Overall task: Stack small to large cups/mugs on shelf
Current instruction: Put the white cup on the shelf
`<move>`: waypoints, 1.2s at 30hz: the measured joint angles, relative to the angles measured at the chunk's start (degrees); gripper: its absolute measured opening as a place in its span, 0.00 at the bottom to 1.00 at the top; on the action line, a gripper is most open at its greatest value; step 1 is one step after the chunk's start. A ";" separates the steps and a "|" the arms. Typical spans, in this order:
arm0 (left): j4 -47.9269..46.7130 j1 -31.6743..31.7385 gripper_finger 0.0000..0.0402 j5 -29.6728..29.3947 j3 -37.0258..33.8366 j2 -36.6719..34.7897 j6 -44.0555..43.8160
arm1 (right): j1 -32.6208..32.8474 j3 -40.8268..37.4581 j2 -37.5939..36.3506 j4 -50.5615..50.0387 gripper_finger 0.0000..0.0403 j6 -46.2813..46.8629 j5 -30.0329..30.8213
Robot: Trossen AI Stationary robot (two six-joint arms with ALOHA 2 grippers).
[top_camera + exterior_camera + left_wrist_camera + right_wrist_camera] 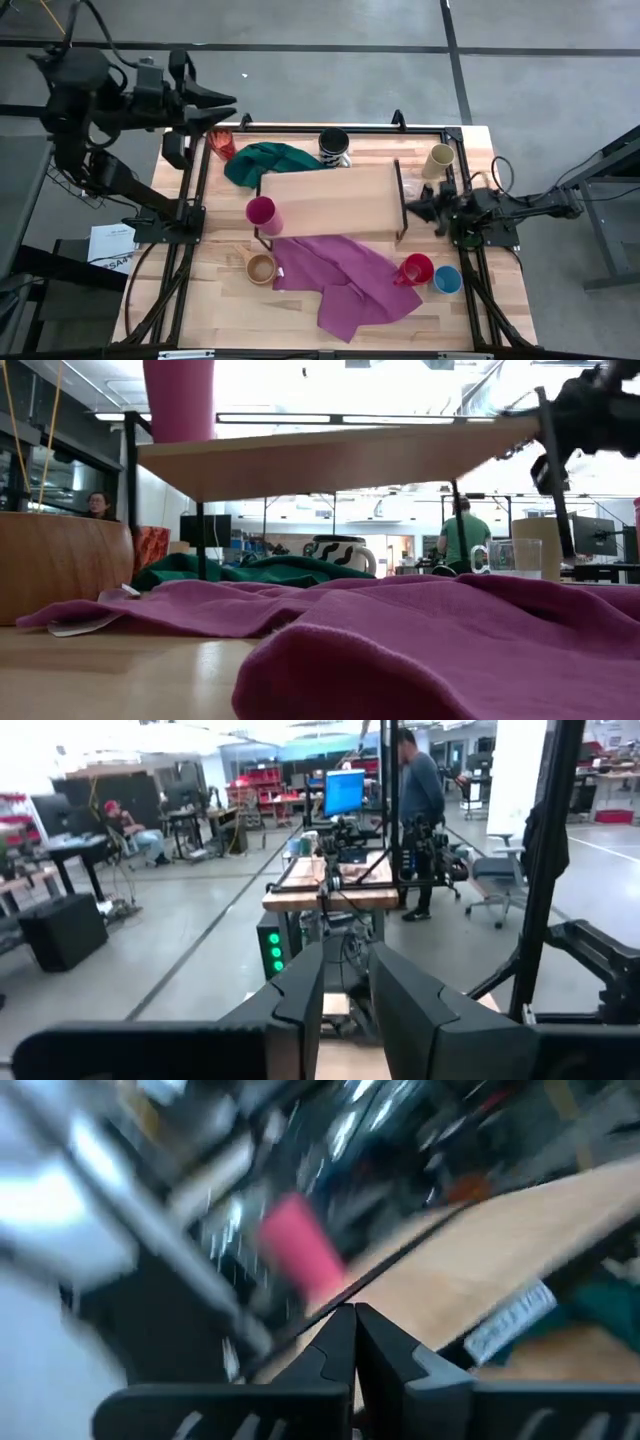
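Note:
The light-wood shelf (330,200) stands mid-table on black legs. A magenta cup (263,213) stands on its left end, also seen in the low view (180,400). The striped mug (335,147), translucent red cup (222,143) and cream cup (440,160) stand near the far edge. A clear glass (500,557) stands by the cream cup. The wooden cup (260,267), red mug (415,270) and blue cup (447,280) stand near the front. My left gripper (225,108) hovers open above the far left corner. My right gripper (408,208) is shut at the shelf's right end. My right gripper's shut fingertips (355,1330) point level from the table's right side at the shelf's right end (400,205). I cannot tell whether they touch the board or its leg.
A green cloth (270,160) lies behind the shelf's left end. A purple cloth (345,275) spreads in front of the shelf, between the wooden cup and the red mug. Black frame rails run along both table sides. People stand and sit in the room beyond the table.

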 joint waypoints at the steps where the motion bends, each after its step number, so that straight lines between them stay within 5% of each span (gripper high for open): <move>1: -0.23 0.00 0.18 -0.19 -0.04 0.08 -0.62 | -0.01 0.60 0.01 0.98 0.00 2.50 2.71; 4: -0.73 0.00 0.18 -0.36 -0.02 0.50 -1.08 | -0.01 3.00 -0.02 3.86 0.00 8.78 5.34; 11: -2.01 0.00 0.18 -0.36 -0.14 2.17 -1.47 | 0.01 4.61 -0.06 1.44 0.00 3.21 0.02; 26: -4.57 0.00 0.18 1.21 -0.07 2.10 -0.91 | -0.02 4.63 0.01 0.93 0.00 5.43 0.64; 36: -5.89 0.00 0.18 1.61 -0.07 2.10 -1.33 | -0.02 4.72 0.01 24.02 0.00 -0.77 4.50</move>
